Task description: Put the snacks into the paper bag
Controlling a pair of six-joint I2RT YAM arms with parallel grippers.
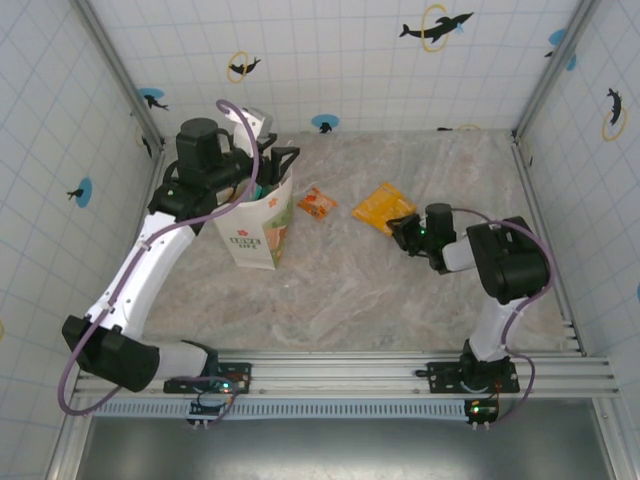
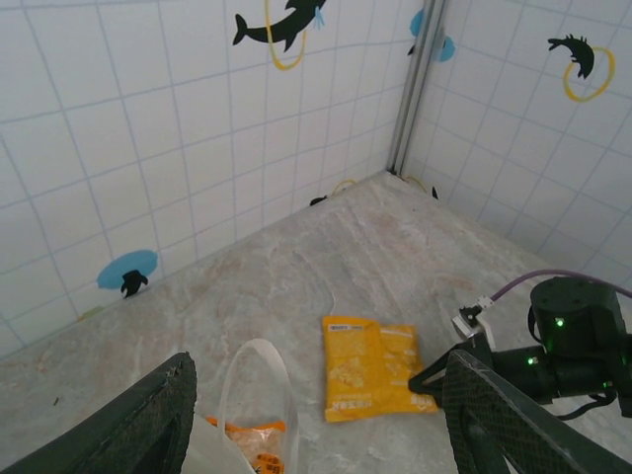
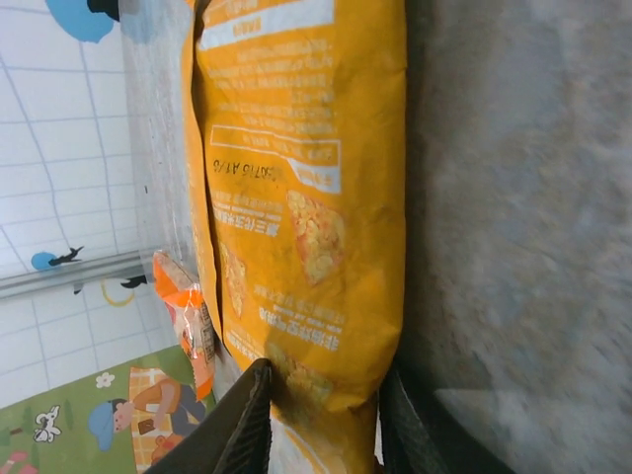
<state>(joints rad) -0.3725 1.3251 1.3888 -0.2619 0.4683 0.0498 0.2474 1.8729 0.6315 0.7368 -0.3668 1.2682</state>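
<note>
I log a marbled grey table top (image 1: 400, 300) at centre, with a slotted aluminium rail (image 1: 350, 375) along its 6 o'clock edge. White tiled walls (image 1: 330, 60) close it in from 9 through 12 to 3 o'clock, bearing a ringed dolphin decal (image 1: 437, 27) at 1 o'clock and a blue disc decal (image 1: 324, 122) at 12; an aluminium corner post (image 1: 115, 65) stands at 11 o'clock.

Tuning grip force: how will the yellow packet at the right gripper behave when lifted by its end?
The yellow packet probably droops, floppy: its film wrinkles near the right gripper. Likely light, being a thin pouch. Its smooth surface might slip.
</note>
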